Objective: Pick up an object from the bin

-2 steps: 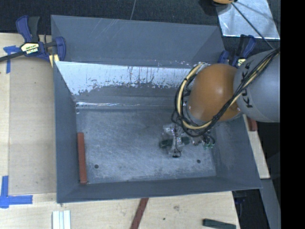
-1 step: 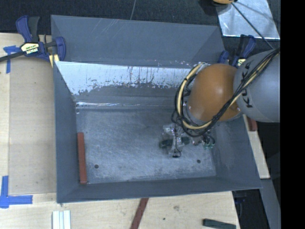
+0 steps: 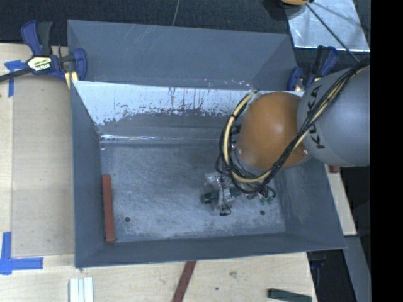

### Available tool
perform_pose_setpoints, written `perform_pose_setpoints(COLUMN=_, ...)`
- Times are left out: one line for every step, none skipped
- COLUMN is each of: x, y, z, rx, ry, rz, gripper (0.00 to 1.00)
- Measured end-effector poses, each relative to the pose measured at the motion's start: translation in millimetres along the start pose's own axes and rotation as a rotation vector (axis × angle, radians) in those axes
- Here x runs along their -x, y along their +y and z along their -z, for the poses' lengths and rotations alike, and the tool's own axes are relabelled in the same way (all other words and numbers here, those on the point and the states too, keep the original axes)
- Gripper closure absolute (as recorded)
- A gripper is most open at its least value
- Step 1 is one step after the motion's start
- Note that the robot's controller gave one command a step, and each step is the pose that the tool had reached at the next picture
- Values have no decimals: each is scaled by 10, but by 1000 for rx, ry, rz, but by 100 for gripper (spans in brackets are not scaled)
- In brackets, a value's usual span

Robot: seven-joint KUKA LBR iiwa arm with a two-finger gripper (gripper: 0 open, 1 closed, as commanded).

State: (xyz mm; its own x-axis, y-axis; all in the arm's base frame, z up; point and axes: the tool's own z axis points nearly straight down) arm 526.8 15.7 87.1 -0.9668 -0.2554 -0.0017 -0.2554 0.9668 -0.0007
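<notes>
Nearest the camera, the front wall of the grey metal bin slopes down to a flat, scuffed floor. On that floor, hard against the foot of the left wall, lies a long, thin reddish-brown bar, flat, with its length running from front to back. It is the one plainly readable loose thing in the bin. A tiny dark speck sits just to its right, and another speck lies near the front on the right side; both are too small to identify.

Further in, right of the floor's middle, the end effector hangs low, close to the floor or touching it, well apart from the bar. Whether it is spread, pressed together or pinching anything cannot be told, since its tip is a small dark tangle of metal from this angle. A small dark bit shows just to its left, and it is unclear whether that belongs to the tool.

Behind and above it bulges the rounded orange cover of the wrist, ringed by looping black and yellow cables. The grey arm runs off to the right over the rim, and the scratched back wall rises beyond.
</notes>
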Motion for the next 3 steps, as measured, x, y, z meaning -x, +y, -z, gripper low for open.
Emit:
perform_pose_setpoints(x=20, y=-860, z=741, rx=0, ry=-1, rz=23, gripper=100)
perform_pose_setpoints(x=20, y=-860, z=741, rx=0, ry=-1, rz=22, gripper=100)
perform_pose_setpoints(x=-9, y=-873, z=1337, rx=0, ry=-1, rz=-16, gripper=100)
